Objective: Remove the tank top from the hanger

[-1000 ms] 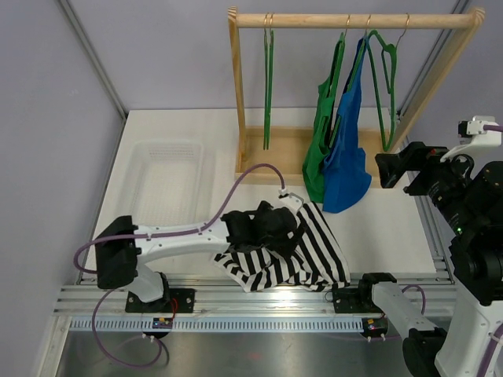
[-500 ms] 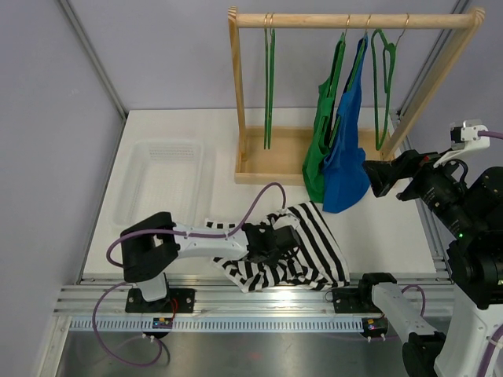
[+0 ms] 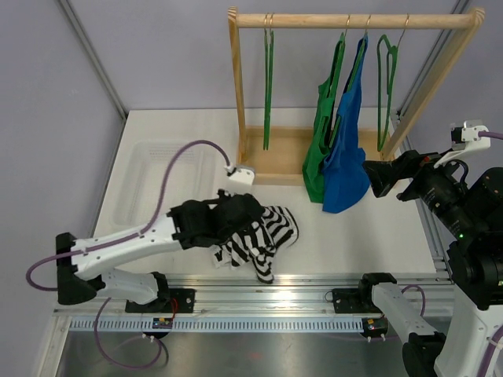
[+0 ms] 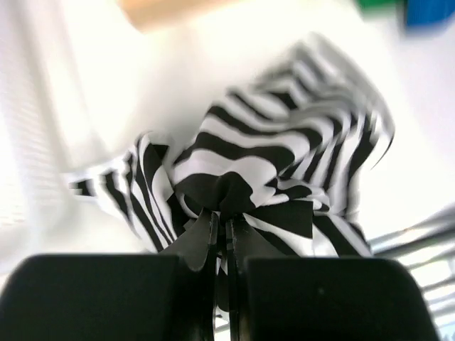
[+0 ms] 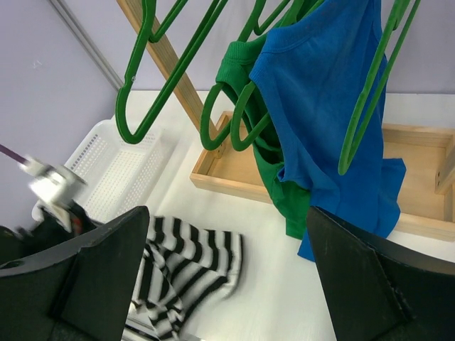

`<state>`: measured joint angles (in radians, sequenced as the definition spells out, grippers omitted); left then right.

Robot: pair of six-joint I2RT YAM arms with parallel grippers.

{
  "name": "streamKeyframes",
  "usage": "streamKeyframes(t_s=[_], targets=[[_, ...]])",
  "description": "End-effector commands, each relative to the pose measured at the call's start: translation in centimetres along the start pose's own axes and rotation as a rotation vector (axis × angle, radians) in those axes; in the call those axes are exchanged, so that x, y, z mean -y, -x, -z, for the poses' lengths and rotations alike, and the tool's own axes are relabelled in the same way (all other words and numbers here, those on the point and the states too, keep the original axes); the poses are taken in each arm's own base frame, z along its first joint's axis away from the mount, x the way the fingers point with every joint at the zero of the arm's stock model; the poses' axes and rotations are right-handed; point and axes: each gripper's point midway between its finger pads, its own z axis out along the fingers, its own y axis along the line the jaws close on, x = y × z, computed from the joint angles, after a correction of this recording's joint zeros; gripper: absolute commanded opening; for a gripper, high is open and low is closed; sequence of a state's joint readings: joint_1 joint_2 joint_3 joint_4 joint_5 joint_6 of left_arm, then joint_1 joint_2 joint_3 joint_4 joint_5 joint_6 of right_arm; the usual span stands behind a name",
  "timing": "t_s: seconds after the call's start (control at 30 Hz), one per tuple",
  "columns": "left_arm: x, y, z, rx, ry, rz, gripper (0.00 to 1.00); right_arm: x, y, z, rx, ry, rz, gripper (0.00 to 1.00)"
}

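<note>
A black-and-white striped tank top [image 3: 267,232] hangs bunched from my left gripper over the white table, off any hanger. My left gripper [image 3: 250,224] is shut on a fold of it; in the left wrist view the gripper [image 4: 227,222] pinches the striped cloth [image 4: 284,156], which is lifted at the pinch. A blue tank top [image 3: 346,157] and a green tank top [image 3: 318,153] hang on green hangers from the wooden rack [image 3: 354,20]. My right gripper [image 3: 376,177] stands open just right of the blue top [image 5: 320,92], empty; its fingers [image 5: 99,270] frame the table below.
Two empty green hangers [image 3: 269,86] [image 3: 387,86] hang on the rail. The rack's wooden base tray [image 3: 275,161] sits behind the striped top. A white perforated basket [image 3: 161,184] stands at the left of the table. The left arm's cable [image 3: 181,157] loops over it.
My left gripper has shut on the striped top and lifted it up and left, bunching it. The right gripper moved slightly left toward the blue top, then held still.
</note>
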<state>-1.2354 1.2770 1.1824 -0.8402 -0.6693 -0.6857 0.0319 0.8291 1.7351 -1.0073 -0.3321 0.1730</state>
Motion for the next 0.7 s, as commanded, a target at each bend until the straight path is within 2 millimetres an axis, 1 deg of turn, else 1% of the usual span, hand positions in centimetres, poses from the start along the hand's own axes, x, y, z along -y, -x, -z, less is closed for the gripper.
streamKeyframes(t_s=[0.0,0.03,0.07,0.1,0.13,0.2,0.23,0.27,0.33,0.37,0.4,0.43,0.5,0.53,0.6,0.63,0.67], targets=[[-6.5,6.0,3.9,0.164,0.174,0.071,0.00,-0.6,1.7,0.3,0.059,0.022,0.017,0.99],[-8.0,7.1,4.2,0.182,0.210,0.094,0.00,-0.6,1.7,0.3,0.059,0.020,0.018,1.00],[-8.9,7.9,4.8,0.193,0.225,0.083,0.00,-0.6,1.7,0.2,0.058,0.020,0.019,0.99],[-9.8,9.1,5.6,0.215,0.235,0.093,0.00,-0.5,1.7,0.2,0.057,0.018,0.019,0.99],[-11.3,11.0,6.7,0.256,0.256,0.134,0.00,-0.5,1.7,0.2,0.057,0.016,0.022,0.99],[-13.4,12.9,8.1,0.288,0.289,0.127,0.00,-0.4,1.6,0.1,0.053,0.014,0.020,1.00],[-14.2,14.6,9.3,0.319,0.293,0.155,0.00,-0.4,1.6,-0.1,0.052,0.012,0.018,0.99],[-16.0,15.2,9.6,0.319,0.341,0.155,0.00,-0.4,1.6,0.0,0.053,0.017,0.019,0.99],[-17.5,16.3,9.8,0.316,0.379,0.158,0.00,-0.4,1.5,-0.1,0.053,0.017,0.019,1.00],[-19.2,17.1,10.3,0.321,0.402,0.187,0.00,-0.4,1.7,-0.1,0.061,0.019,0.019,1.00],[-19.9,17.5,10.4,0.322,0.413,0.198,0.00,-0.4,1.7,-0.4,0.060,0.019,0.018,0.99],[-21.2,17.7,9.8,0.303,0.428,0.219,0.00,-0.3,1.8,-0.4,0.063,0.018,0.018,0.99],[-22.6,18.3,9.6,0.293,0.452,0.233,0.00,-0.2,2.1,-0.8,0.075,0.018,0.015,1.00],[-24.1,18.1,9.2,0.274,0.474,0.255,0.00,-0.3,2.2,-0.9,0.077,0.022,0.012,0.99],[-25.5,17.7,7.7,0.235,0.506,0.269,0.00,-0.6,2.7,-1.3,0.090,0.044,0.007,1.00],[-26.7,17.1,7.0,0.209,0.520,0.293,0.00,-1.3,2.7,-1.4,0.088,0.083,0.008,1.00],[-27.1,16.8,6.4,0.193,0.520,0.310,0.00,-1.8,3.4,-1.6,0.108,0.110,0.006,0.99]])
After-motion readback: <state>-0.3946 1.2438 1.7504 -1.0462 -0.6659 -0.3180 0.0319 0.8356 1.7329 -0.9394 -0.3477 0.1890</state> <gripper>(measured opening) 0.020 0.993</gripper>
